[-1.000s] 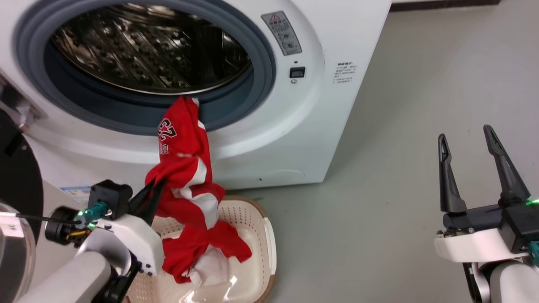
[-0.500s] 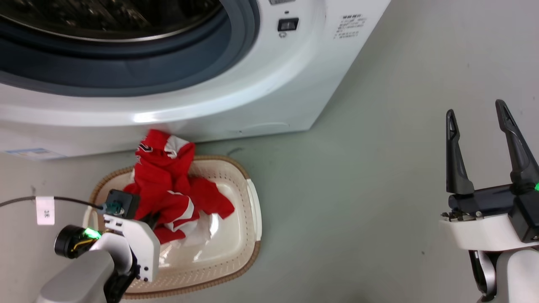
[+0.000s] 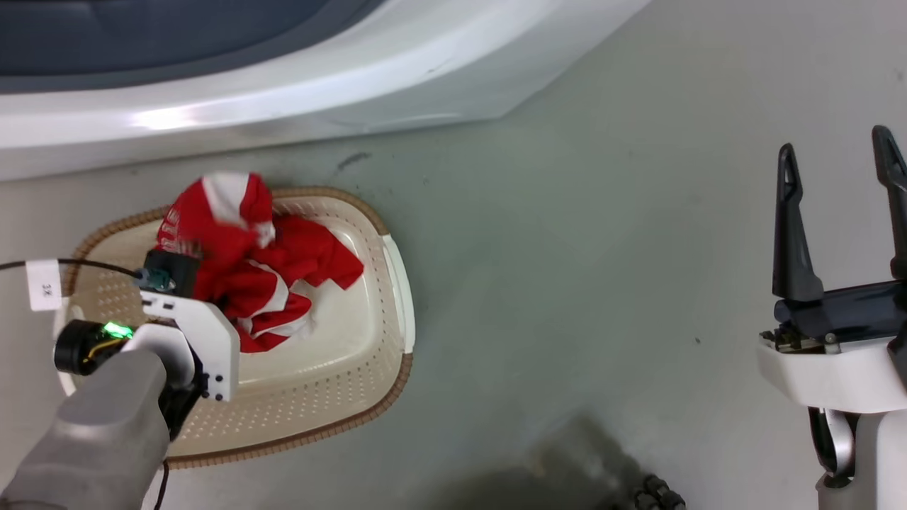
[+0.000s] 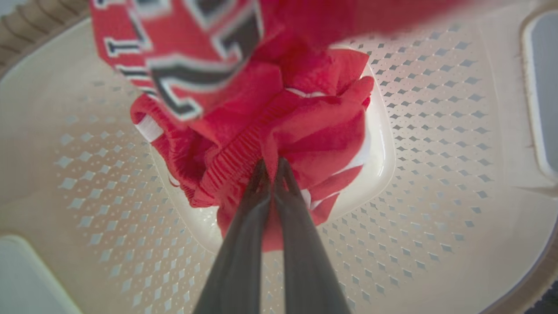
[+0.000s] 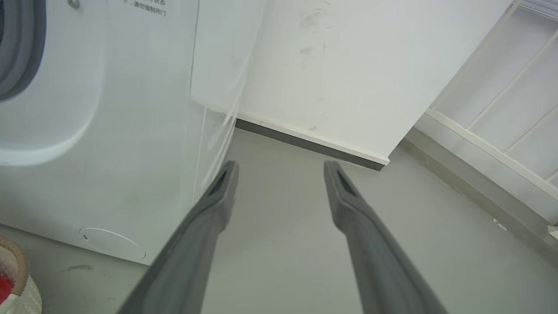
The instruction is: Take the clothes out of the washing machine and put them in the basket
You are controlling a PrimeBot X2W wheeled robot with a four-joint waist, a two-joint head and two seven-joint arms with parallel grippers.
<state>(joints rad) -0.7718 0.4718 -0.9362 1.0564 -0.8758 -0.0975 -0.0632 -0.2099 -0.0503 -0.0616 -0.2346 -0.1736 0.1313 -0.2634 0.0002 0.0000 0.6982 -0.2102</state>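
Fingers of your left gripper (image 4: 272, 163) are pressed together with no gap, pinching a fold of red fabric from the clothes (image 3: 262, 283), beside a ribbed elastic band on one garment. That gripper is inside the basket (image 3: 333, 397), pointing down toward its floor, and the perforated cream walls rise around it in the left wrist view. The clothes sit heaped in the basket's far left part, red with white panels. The basket's near and right parts are bare plastic. Topmost is the jersey (image 4: 187, 56), its white-edged dark lettering and numbers blurred in the left wrist view. In the head view the heap's upper fold covers the basket's brown far rim, and you cannot tell whether it rests on that rim or hangs above it. A black cable with a white tag (image 3: 42, 285) crosses the basket's left end toward your left wrist.

The washing machine (image 3: 283, 92) stands just beyond the basket's far rim, showing its white front and a strip of grey gasket. Your right gripper (image 3: 834, 140) is well to the right of the basket, over the grey floor (image 3: 567, 248). Its two fingers are spread wide with nothing between them. In the right wrist view, a white wall with dark skirting (image 5: 305, 144) runs past the machine's side.
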